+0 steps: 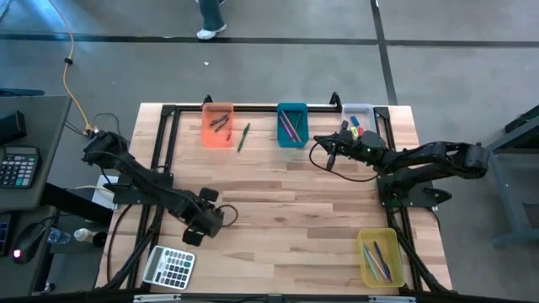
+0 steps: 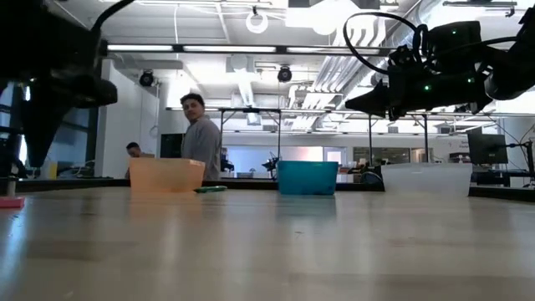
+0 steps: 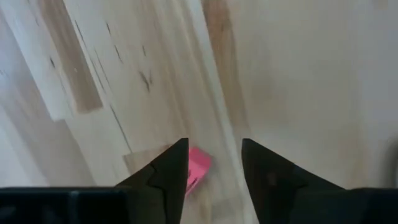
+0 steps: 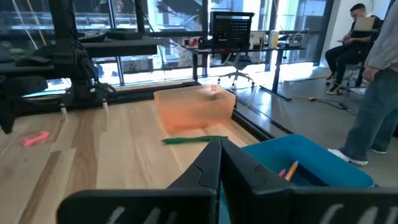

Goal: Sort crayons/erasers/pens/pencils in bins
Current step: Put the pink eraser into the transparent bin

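The left gripper (image 3: 214, 165) hangs just over the worktop (image 3: 298, 74), fingers spread, a pink eraser (image 3: 198, 167) lying beside its one finger.

left gripper (image 1: 221, 215): low, front-left, jaws apart | right gripper (image 1: 325, 151): raised, far right, jaws closed
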